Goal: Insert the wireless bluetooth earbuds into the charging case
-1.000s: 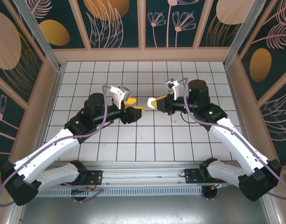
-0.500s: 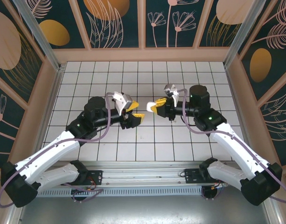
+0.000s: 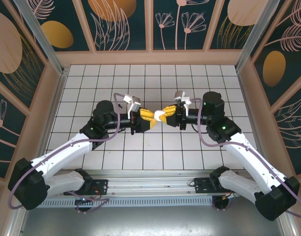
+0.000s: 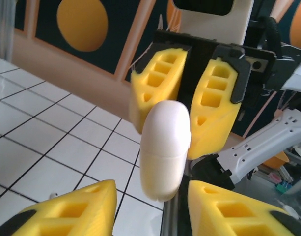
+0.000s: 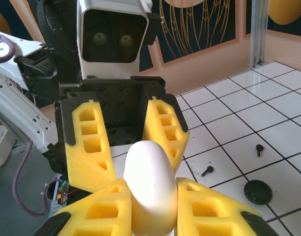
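Enclosure: dark panels point(image 3: 125, 24) painted with leaves and orange rounds wall in three sides.
Table: white tiled top point(image 3: 189, 78), bare where I look from above; both tools hang over its middle.
Arms: left arm point(image 3: 67, 152) and right arm point(image 3: 243, 147) reach inward and meet nose to nose. I read this as a two-handed hold, one side steadying while the other works.
Right gripper: the right gripper point(image 5: 151, 189) has its yellow pads pressed on the charging case point(image 5: 150, 177), pinching one end so that the other end sticks out free toward its partner.
Left gripper: the left gripper point(image 4: 152, 189) has its pads spread, one on each side of the free end. I see a gap to the case on both sides, so no grip there yet.
Case: it is carried in the air between the two tools, well above the tiles. Its long axis runs along the line from one wrist to the other, a rounded end toward each camera. Its seam is shut, so I judge the lid must be opened before anything goes in.
Disc: a dark round disc point(image 5: 258, 191) lies on a tile below the left wrist; what it is I cannot tell.
Earbuds: two black earbuds point(image 5: 207, 171) lie flat on the tiles near that disc, apart from each other and outside the case. They are too small for me to call their stem direction.
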You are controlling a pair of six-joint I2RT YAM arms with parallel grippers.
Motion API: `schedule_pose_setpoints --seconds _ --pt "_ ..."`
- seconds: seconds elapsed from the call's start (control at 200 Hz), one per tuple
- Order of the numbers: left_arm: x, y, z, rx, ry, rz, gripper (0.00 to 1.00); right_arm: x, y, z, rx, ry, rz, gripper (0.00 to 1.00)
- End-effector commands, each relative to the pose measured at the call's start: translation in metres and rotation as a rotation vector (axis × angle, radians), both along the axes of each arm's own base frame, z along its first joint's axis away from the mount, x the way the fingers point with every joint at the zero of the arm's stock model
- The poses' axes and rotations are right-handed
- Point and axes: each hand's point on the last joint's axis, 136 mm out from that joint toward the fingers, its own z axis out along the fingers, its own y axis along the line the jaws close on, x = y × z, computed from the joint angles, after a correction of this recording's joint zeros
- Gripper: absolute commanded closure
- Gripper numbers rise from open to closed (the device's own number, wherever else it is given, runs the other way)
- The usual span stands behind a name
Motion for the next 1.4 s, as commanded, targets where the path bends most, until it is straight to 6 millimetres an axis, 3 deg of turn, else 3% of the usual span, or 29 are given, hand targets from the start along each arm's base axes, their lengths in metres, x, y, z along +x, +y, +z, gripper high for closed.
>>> schedule_pose_setpoints --seconds 0.0,0.571,0.711,0.766,0.941,1.171,1.396 --pt "-0.007 -0.002 0.015 -0.072 -0.014 -0.061 0.61 -0.011 0.001 0.008 0.023 -0.054 0.050 0.93" --pt "-0.004 -0.010 0.015 -0.099 0.011 -0.095 0.79 -0.020 0.005 0.013 0.047 -0.047 0.091 0.92" --pt "-0.004 -0.010 0.014 -0.096 0.028 -0.096 0.88 -0.020 0.006 0.014 0.057 -0.039 0.094 0.92" --pt "-0.002 -0.009 0.014 -0.097 0.032 -0.081 1.00 -0.020 0.006 0.014 0.058 -0.034 0.091 0.90" --pt "0.007 0.000 0.011 -0.074 0.024 0.028 1.00 -0.005 0.004 0.011 0.042 -0.024 0.000 0.61" --pt "0.005 0.006 0.000 -0.011 -0.017 0.052 1.00 0.025 -0.001 -0.011 -0.025 0.035 -0.159 0.59" --pt "-0.004 0.009 -0.001 -0.005 -0.044 0.028 1.00 0.027 0.002 -0.015 -0.008 0.090 -0.162 0.58"
